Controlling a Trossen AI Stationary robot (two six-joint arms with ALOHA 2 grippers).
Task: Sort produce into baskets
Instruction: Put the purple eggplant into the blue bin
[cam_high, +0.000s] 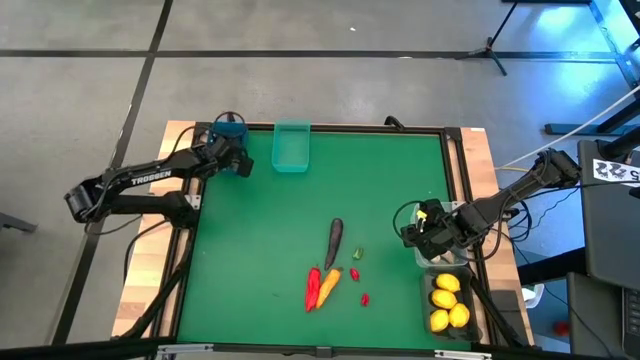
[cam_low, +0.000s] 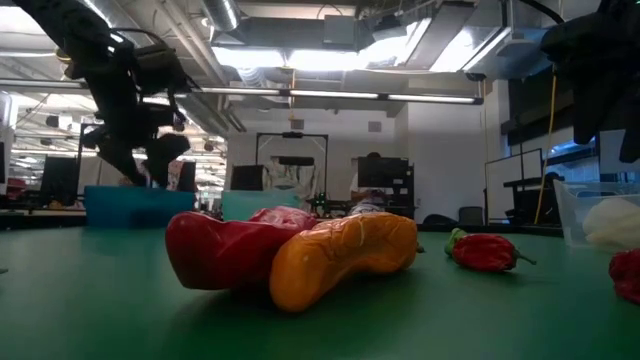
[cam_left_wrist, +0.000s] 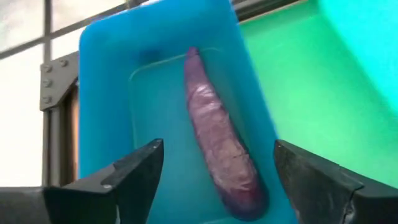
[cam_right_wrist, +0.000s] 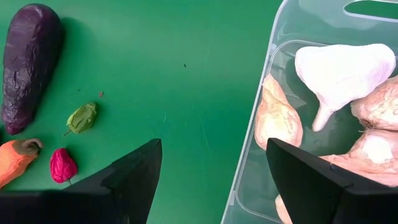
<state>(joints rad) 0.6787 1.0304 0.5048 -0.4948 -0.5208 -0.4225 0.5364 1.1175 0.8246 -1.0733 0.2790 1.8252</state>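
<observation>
Since the left gripper (cam_high: 236, 160) is hanging right over the blue bin (cam_high: 229, 130) at about 10 o'clock on the table with its fingers spread and nothing between them, I'd guess an eggplant drop-off is wrapping up; one purple eggplant (cam_left_wrist: 219, 140) lies inside that bin. The right gripper (cam_high: 428, 231) sits at roughly 3 o'clock, at the edge of the clear bin (cam_right_wrist: 261, 124) holding garlic bulbs (cam_right_wrist: 341, 71), fingers also wide apart and empty. What's left is the pile at around 6 o'clock: another eggplant (cam_high: 333, 243), an orange pepper, a big red chili (cam_high: 313, 288), two small chilies (cam_high: 354, 273) and the green bit (cam_high: 358, 254). Lemons (cam_high: 447, 302) are already in the dark bin at 4 o'clock, and the teal bin (cam_high: 291, 146) at 12 looks empty. Next move probably calls for one arm reaching to the middle, and the eggplant seems the easiest grab since it lies a bit apart.
</observation>
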